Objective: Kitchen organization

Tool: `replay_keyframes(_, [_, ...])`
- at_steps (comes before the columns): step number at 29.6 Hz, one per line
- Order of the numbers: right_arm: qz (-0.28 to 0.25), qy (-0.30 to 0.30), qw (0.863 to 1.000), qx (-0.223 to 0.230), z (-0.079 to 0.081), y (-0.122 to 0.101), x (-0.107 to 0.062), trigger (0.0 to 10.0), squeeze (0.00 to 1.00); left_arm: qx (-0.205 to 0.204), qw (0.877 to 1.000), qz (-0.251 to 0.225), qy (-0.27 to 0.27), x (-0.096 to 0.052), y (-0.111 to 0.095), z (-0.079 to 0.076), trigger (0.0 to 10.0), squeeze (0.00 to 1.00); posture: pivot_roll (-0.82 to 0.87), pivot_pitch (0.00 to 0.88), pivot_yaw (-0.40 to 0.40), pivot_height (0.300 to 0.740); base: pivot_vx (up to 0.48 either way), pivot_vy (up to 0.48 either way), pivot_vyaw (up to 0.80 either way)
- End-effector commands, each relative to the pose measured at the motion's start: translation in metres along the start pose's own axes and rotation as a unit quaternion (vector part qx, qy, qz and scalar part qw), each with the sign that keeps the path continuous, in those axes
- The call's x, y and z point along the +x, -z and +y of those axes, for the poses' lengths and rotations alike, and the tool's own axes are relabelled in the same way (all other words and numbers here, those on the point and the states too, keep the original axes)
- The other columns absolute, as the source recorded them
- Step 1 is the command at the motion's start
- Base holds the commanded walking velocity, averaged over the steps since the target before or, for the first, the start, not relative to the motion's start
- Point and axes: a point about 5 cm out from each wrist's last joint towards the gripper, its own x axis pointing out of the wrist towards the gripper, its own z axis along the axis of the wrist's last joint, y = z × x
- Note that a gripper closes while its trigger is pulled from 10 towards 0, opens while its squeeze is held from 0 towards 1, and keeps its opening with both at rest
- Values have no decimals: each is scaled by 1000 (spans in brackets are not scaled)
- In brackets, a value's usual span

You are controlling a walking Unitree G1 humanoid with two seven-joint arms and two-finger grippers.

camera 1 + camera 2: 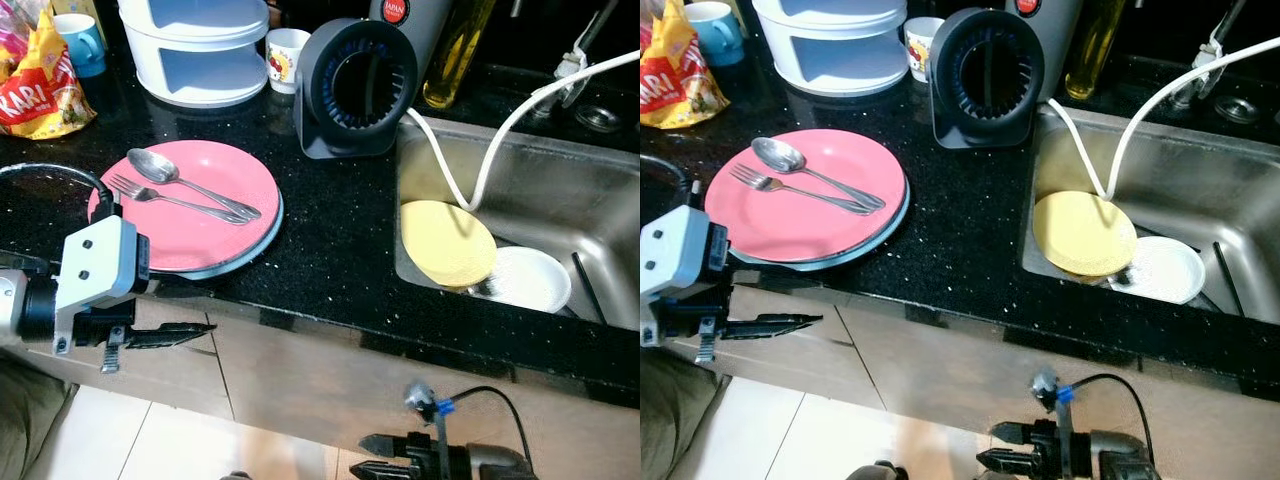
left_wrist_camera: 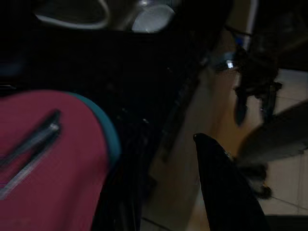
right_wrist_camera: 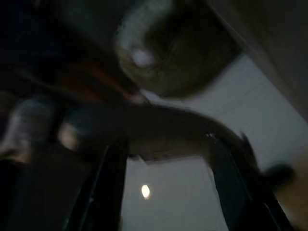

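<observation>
Plate (image 1: 185,215) with the spoon (image 1: 190,182) and fork (image 1: 170,198) sits on the counter (image 1: 330,250) right above the left gripper (image 1: 185,335), so it looks like the approach step, nothing grabbed yet. Left needs to lift over the edge; its fingers reach out flat below, gap hard to tell. Right gripper (image 1: 385,445) hangs low, slightly apart, empty.

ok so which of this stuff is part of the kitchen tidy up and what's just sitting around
Likely part of the job:
pink plate
spoon
fork
yellow plate
white dish

Just lying about:
snack bag
blue mug
black fan
oil bottle
</observation>
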Motion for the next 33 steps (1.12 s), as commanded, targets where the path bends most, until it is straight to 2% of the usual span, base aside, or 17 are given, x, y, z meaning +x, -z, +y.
replay_keyframes(1, [-34, -44, 998, -8, 10, -15, -1, 10000, 0, 4, 1000, -28, -11, 1, -6, 1, 10000, 0, 116, 120, -58, 740, 0, 0, 0])
replay_keyframes(4, [-51, -65, 996, -21, 17, -24, -2, 10000, 0, 7, 999, -35, -17, 0, -9, 2, 10000, 0, 111, 123, -54, 740, 0, 0, 0])
replay_keyframes(8, [-92, -141, 983, -70, 50, -57, -8, 10000, 0, 14, 998, -54, -30, 0, -15, 7, 10000, 0, 101, 122, -52, 740, 0, 0, 0])
replay_keyframes(10, [-95, -165, 978, -83, 61, -64, -8, 10000, 0, 13, 998, -54, -28, 1, -15, 7, 10000, 0, 96, 125, -51, 740, 0, 0, 0])
replay_keyframes(11, [-86, -185, 975, -87, 72, -67, -7, 10000, 0, 12, 998, -55, -27, 2, -15, 7, 10000, 0, 94, 125, -52, 740, 0, 0, 0])
replay_keyframes(17, [-71, -205, 972, -86, 84, -65, -4, 10000, 0, 11, 998, -57, -25, 3, -15, 6, 10000, 0, 89, 123, -55, 740, 0, 0, 0])
replay_keyframes(22, [-122, -222, 961, -110, 97, -89, -3, 10000, 0, 16, 997, -62, -38, 3, -16, 10, 10000, 0, 96, 115, -54, 740, 0, 0, 0])
replay_keyframes(23, [-122, -222, 961, -110, 97, -89, -3, 10000, 0, 16, 997, -62, -38, 3, -16, 10, 10000, 0, 96, 115, -54, 740, 0, 0, 0])
replay_keyframes(26, [-167, -209, 952, -148, 105, -117, -14, 10000, 0, 26, 995, -74, -59, 0, -21, 14, 10000, 0, 97, 110, -56, 740, 0, 0, 0])
replay_keyframes(28, [-167, -209, 952, -148, 105, -117, -14, 10000, 0, 26, 995, -74, -59, 0, -21, 14, 10000, 0, 97, 110, -56, 740, 0, 0, 0])
replay_keyframes(30, [-201, -143, 952, -182, 99, -136, -34, 10000, 0, 38, 992, -79, -94, -4, -24, 22, 10000, 0, 96, 107, -60, 740, 0, 0, 0])
replay_keyframes(32, [-209, -122, 952, -190, 97, -141, -40, 10000, 0, 41, 991, -80, -104, -5, -24, 24, 10000, 0, 96, 107, -60, 740, 0, 0, 0])
replay_keyframes(33, [-223, -55, 951, -208, 91, -146, -58, 10000, 0, 48, 987, -73, -138, -11, -25, 30, 10000, 0, 98, 115, -62, 740, 0, 0, 0])
